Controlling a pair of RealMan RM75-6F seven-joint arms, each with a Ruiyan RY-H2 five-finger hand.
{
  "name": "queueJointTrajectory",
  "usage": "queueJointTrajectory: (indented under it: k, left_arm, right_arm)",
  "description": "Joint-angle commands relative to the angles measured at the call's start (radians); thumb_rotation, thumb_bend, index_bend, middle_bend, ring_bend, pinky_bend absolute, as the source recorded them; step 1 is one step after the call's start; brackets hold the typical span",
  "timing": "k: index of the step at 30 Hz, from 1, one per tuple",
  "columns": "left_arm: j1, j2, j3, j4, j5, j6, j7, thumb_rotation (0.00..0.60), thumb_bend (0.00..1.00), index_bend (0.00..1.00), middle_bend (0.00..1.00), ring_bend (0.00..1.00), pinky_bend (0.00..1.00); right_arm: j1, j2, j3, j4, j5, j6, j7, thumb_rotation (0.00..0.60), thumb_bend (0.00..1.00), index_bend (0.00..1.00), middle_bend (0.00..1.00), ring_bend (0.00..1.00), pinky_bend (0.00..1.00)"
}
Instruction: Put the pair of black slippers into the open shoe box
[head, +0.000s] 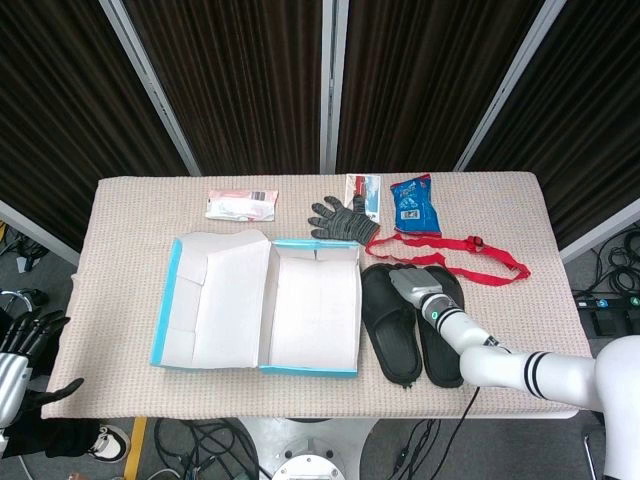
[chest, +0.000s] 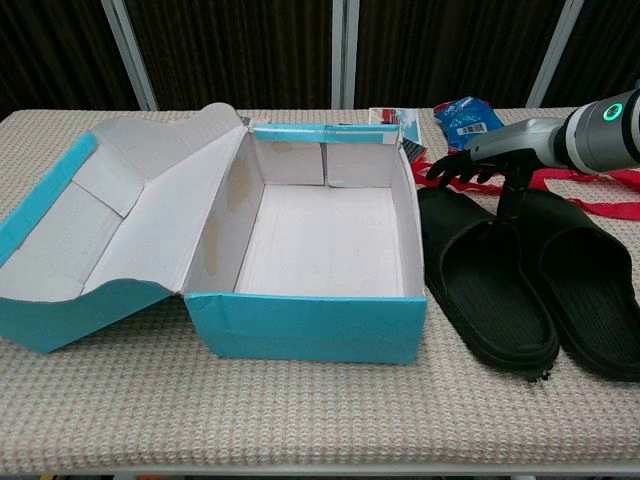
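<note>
Two black slippers lie side by side to the right of the open shoe box (head: 312, 305) (chest: 320, 240): the left slipper (head: 392, 335) (chest: 490, 290) and the right slipper (head: 442, 340) (chest: 590, 290). My right hand (head: 410, 284) (chest: 470, 163) hovers over the far end of the left slipper with its fingers spread and nothing in it. Its thumb points down toward the gap between the slippers. My left hand (head: 22, 345) hovers beside the table's near-left corner, fingers apart and empty. The box interior is bare white, and its lid (head: 205, 300) is folded out to the left.
Along the back of the table lie a grey knit glove (head: 340, 218), a blue packet (head: 412, 205), a red strap (head: 485, 258), a pink and white packet (head: 241, 204) and a small card (head: 364, 188). The red strap runs just behind the slippers.
</note>
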Motion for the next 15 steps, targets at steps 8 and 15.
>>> queueJointTrajectory:
  k: [8,15]
  left_arm:
    - [-0.002,-0.011,0.012,0.016,0.009,-0.011,-0.006,0.600,0.10,0.17,0.13,0.03,0.07]
    - [-0.001,-0.011,0.011,0.014,0.005,-0.011,-0.008,0.600,0.10,0.17,0.13,0.03,0.07]
  right_arm:
    - [0.044,-0.034,-0.027,0.027,0.051,0.005,-0.024,0.600,0.07,0.01,0.09,0.00,0.00]
    - [0.056,-0.057,-0.035,0.032,0.062,0.036,-0.041,0.600,0.06,0.13,0.18,0.00,0.00]
